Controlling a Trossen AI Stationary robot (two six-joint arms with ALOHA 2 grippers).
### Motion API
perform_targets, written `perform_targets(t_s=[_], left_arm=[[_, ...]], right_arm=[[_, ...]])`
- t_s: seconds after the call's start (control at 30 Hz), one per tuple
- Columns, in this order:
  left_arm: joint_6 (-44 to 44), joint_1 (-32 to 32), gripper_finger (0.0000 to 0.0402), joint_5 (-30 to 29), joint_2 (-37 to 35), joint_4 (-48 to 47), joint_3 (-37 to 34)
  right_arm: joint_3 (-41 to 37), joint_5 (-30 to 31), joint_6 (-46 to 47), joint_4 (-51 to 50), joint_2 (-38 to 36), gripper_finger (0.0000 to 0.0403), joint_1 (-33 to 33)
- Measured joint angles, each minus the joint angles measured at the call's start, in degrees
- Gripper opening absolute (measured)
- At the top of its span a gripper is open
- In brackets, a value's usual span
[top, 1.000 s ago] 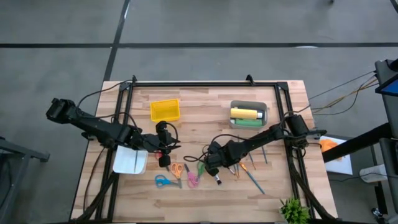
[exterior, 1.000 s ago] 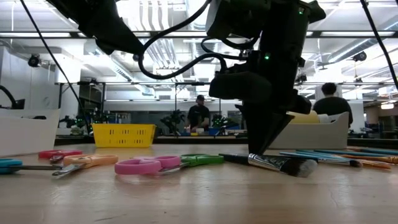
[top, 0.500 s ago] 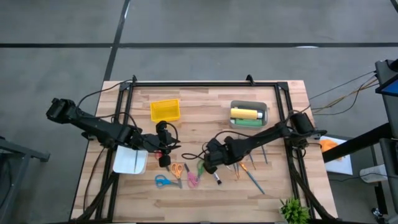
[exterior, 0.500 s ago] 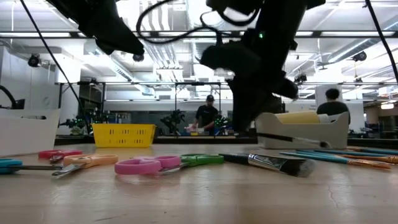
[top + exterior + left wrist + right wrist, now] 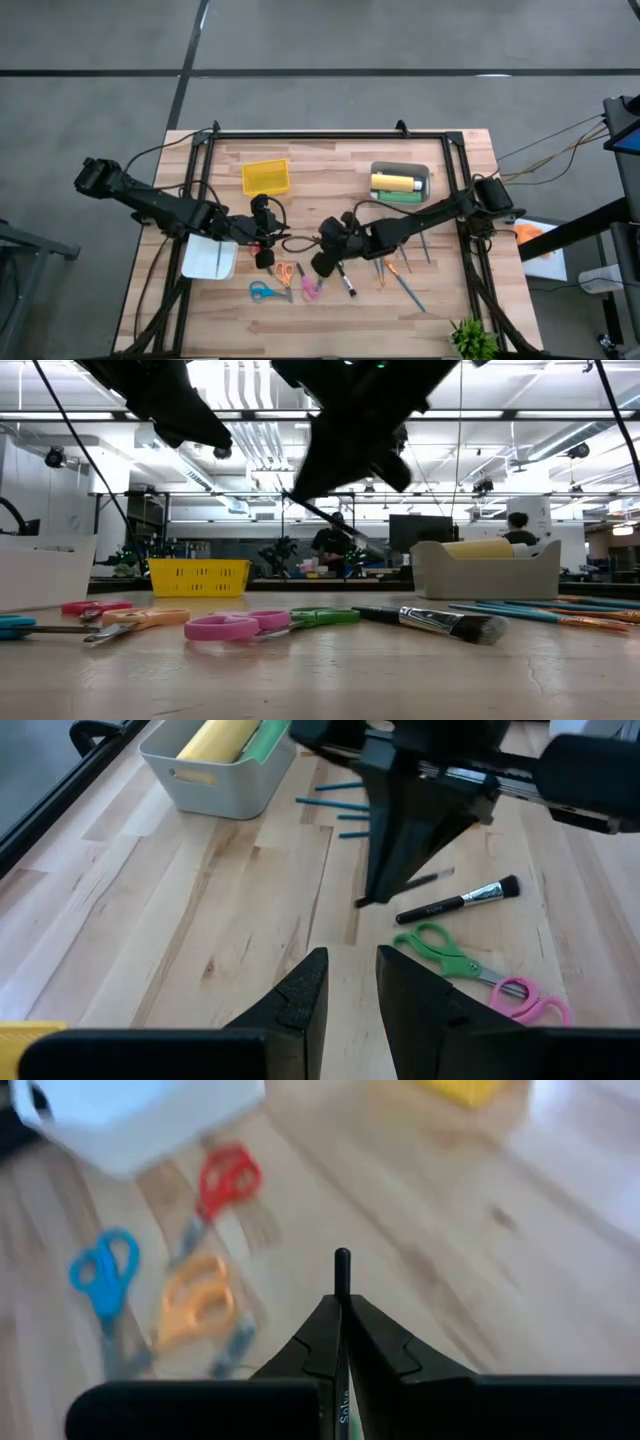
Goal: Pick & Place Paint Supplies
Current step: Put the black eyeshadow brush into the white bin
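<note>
My right gripper (image 5: 322, 265) hangs above the green scissors (image 5: 322, 270) at mid-table, shut on a thin black stick (image 5: 342, 1270), one of the paint supplies. A black brush (image 5: 346, 283) and teal and orange sticks (image 5: 405, 288) lie flat on the wood to its right. A yellow bottle (image 5: 394, 182) and a green bottle (image 5: 398, 197) lie in the grey bin (image 5: 427, 184). My left gripper (image 5: 264, 256) waits open beside the white bin (image 5: 208, 258), with nothing between its fingers (image 5: 305, 995). My right gripper pinches the thin black stick between its two fingers (image 5: 322, 1330), and the stick's rounded end (image 5: 342, 1260) pokes out past the fingertips. The stick lies across the fingers, which slant down toward the table's left. It is tilted and lifted clear of the table (image 5: 345, 532).
Orange (image 5: 285, 272), blue (image 5: 261, 291) and pink scissors (image 5: 309, 289) lie near the front, red ones (image 5: 228, 1178) by the white bin. A yellow basket (image 5: 265, 177) stands far left of centre. A small plant (image 5: 472, 340) sits at the near right corner. People move about in the room behind.
My right gripper, shut throughout, has risen off the table and drifted toward the table's left. It has tipped from pointing steeply down to a shallower slant and carries the thin black stick up with it. The black brush stays on the wood.
</note>
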Motion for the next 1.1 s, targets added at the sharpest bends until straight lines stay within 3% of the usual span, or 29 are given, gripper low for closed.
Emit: perform_targets(t_s=[0.23, 0.37, 0.7, 1.1], left_arm=[[0.0, 0.0, 0.0092, 0.0, 0.0, 0.0, 0.0], [0.0, 0.0, 0.0092, 0.0, 0.0, 0.0, 0.0], [0.0, 0.0, 0.0092, 0.0, 0.0, -0.4, 0.0], [0.0, 0.0, 0.0092, 0.0, 0.0, -0.8, 0.0]], right_arm=[[-2.8, -0.1, -3.5, 15.7, -0.1, 0.0008, -2.8], [-6.0, -3.7, -4.0, 27.3, 0.8, 0.0008, -4.4], [-8.9, -6.6, -1.1, 45.6, 7.1, 0.0008, -6.2], [-6.3, -6.5, 4.7, 52.1, 14.9, 0.0008, -7.2]])
